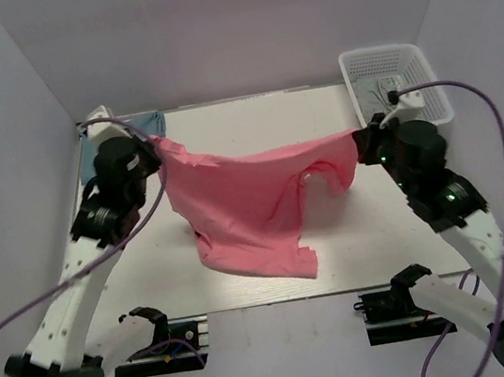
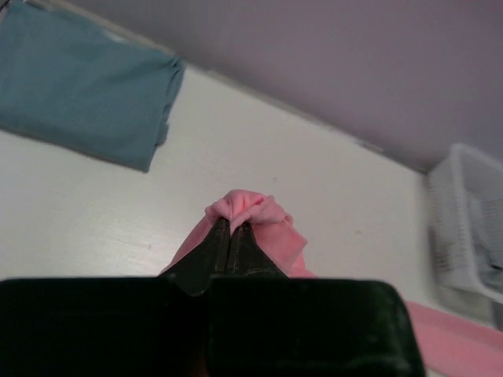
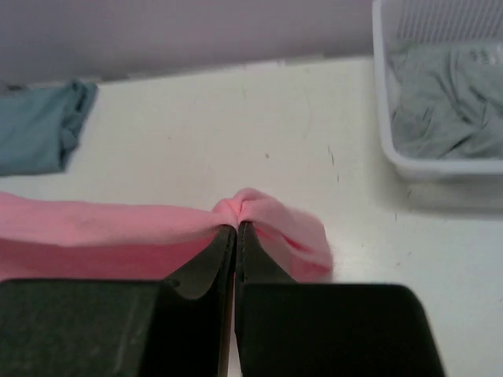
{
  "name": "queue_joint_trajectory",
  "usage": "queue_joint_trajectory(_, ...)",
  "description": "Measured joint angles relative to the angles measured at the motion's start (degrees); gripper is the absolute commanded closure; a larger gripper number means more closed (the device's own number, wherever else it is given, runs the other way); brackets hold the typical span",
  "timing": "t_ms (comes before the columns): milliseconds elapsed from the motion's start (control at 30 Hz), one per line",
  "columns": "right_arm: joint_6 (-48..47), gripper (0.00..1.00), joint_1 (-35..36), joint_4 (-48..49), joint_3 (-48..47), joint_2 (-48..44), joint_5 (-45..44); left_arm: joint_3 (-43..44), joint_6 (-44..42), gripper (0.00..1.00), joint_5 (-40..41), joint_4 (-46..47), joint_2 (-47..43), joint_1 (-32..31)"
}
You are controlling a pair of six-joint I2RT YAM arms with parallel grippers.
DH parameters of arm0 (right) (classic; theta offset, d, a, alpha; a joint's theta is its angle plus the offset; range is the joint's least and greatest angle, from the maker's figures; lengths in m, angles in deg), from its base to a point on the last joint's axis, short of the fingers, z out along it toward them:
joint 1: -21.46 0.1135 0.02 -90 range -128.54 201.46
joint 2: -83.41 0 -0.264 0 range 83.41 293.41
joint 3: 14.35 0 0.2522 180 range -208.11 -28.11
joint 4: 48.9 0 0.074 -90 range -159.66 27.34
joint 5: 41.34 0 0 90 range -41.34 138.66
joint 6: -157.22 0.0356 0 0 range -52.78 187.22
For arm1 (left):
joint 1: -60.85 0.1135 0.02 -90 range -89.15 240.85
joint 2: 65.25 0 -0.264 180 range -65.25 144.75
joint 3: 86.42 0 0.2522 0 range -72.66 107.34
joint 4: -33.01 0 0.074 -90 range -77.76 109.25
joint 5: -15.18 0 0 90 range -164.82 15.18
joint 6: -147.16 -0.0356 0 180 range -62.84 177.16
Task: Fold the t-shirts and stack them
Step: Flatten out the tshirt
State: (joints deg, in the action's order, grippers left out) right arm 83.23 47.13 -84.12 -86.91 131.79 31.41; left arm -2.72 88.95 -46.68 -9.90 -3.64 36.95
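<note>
Spreading the pink shirt [image 1: 255, 207] before folding
Its hem is trailing on the bench [image 1: 251, 117] at lower centre, while the left hand [image 1: 151, 150] and right hand [image 1: 362, 142] are clamping its corners mid-frame. Laying it flat probably comes next. The blue shirt [image 1: 153, 124] is lying upper left.

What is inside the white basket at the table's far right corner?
The white basket holds crumpled grey cloth, seen best from the right wrist. Whether it is one garment or several, and anything beneath it, is hidden by the folds.
</note>
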Motion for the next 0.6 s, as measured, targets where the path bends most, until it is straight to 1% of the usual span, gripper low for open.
queue_joint_trajectory(133, -1.62, 1.0, 0.0, -4.02, -8.61, -6.38, 2.01, 5.73, -2.29, 1.0, -5.4, -0.24, -9.77, -0.02)
queue_joint_trajectory(267, -3.43, 1.0, 0.0, -9.84, -19.82, -9.11, 7.89, 16.41, -4.2, 1.0, -11.63, -1.27, -14.97, 0.11)
queue_joint_trajectory(367, -4.92, 1.0, 0.0, -12.46, -28.09, -9.88, 13.35, 25.9, -5.44, 1.0, -15.32, -2.67, -16.46, 0.17)
queue_joint_trajectory(467, -6.16, 1.0, -0.04, -15.28, -35.69, -10.6, 17.64, 36.92, -6.69, 1.0, -18.45, -5.6, -15.89, 0.2)
queue_joint_trajectory(567, -7.02, 1.0, -0.04, -16.63, -41.0, -12.2, 20.72, 47.23, -7.89, 1.0, -23.04, -7.28, -14.93, 0.22)
queue_joint_trajectory(600, -7.26, 1.0, -0.07, -16.83, -42.16, -12.76, 21.53, 49.13, -8.17, 1.0, -24.41, -7.34, -14.95, 0.22)
